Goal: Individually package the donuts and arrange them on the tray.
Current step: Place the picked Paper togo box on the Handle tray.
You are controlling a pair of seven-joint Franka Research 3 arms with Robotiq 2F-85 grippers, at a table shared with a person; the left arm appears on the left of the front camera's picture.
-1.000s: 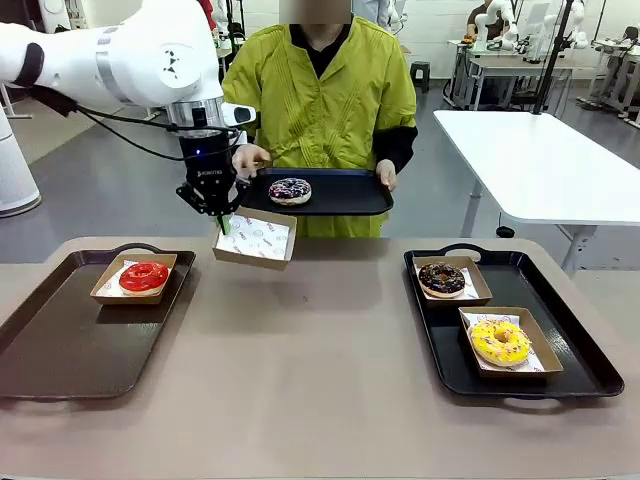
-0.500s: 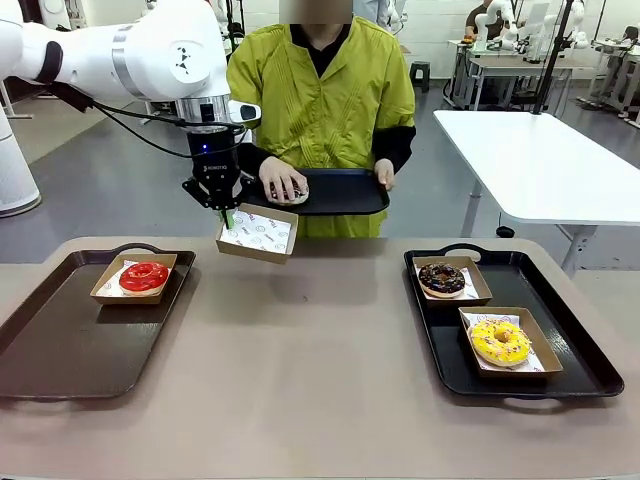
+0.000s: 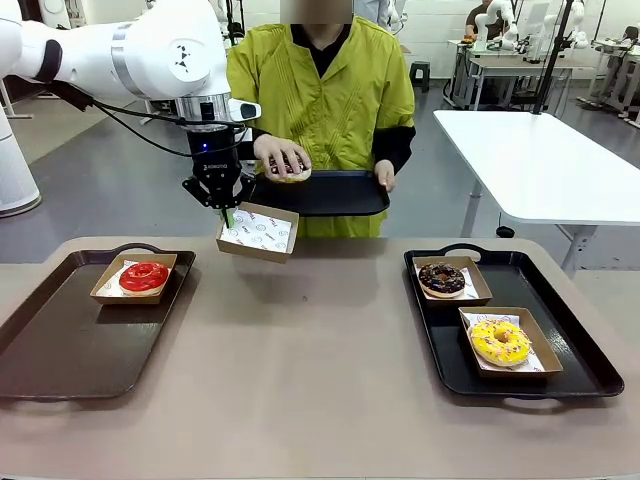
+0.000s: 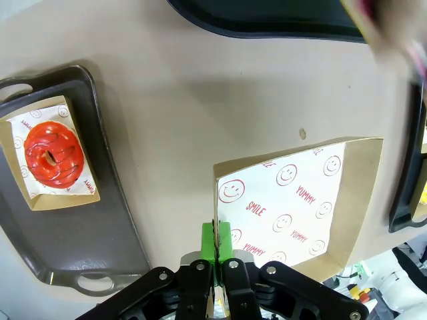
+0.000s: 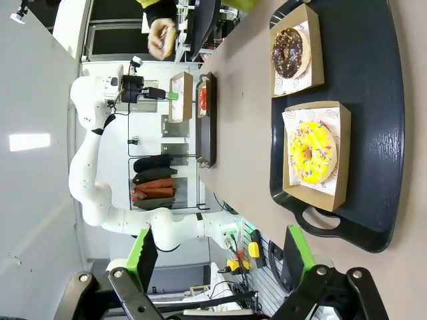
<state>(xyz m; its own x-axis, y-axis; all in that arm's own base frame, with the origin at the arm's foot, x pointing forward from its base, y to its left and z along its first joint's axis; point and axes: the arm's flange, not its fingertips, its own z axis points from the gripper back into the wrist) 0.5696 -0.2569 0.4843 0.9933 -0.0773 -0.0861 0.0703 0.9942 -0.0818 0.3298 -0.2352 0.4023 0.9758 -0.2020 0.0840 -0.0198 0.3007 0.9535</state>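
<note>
My left gripper is shut on the rim of an empty paper-lined cardboard box, held in the air above the table's far edge. In the left wrist view the green pads of this gripper pinch the near wall of the box. The person's hand lifts the drizzled donut off a black tray held just behind the box. The red donut lies boxed on the left tray. The chocolate donut and the yellow donut lie boxed on the right tray. My right gripper is open, off to the side of the right tray.
The person stands at the far side of the table, the other hand holding the black tray. The brown tabletop lies bare between the two trays. A white table stands behind on the right.
The person's hand came down on the drizzled donut and picked it up from the held tray. My left gripper shifted slightly up and right with the box, then held still.
</note>
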